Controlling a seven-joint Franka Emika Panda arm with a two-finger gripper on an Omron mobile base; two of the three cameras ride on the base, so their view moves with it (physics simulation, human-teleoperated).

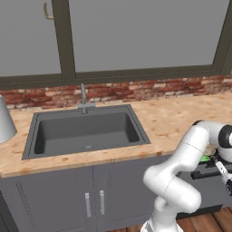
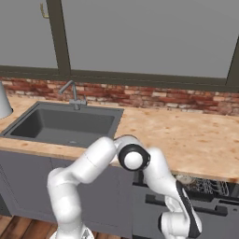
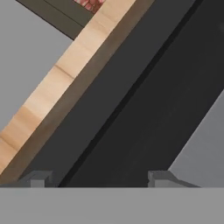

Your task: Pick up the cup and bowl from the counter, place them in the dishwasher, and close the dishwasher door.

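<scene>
Hand view is showing my gripper (image 3: 99, 178) spread wide, grasping nothing, facing the dishwasher door (image 3: 144, 109); tabletop (image 3: 57, 78) edge lying beyond, no writing readable.

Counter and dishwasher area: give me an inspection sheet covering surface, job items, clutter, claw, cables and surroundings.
Surface: counter, light wood-grain, with the sink set in it.
Job's things: cup, green patch below the counter edge; bowl seemingly in the dishwasher rack; dishwasher door not shut.
Clutter: grey cone vessel at the counter's left.
Grippers: claw open, holding nothing.
Cables: nothing seen.
Surroundings: brick wall, window, cabinet doors.
</scene>
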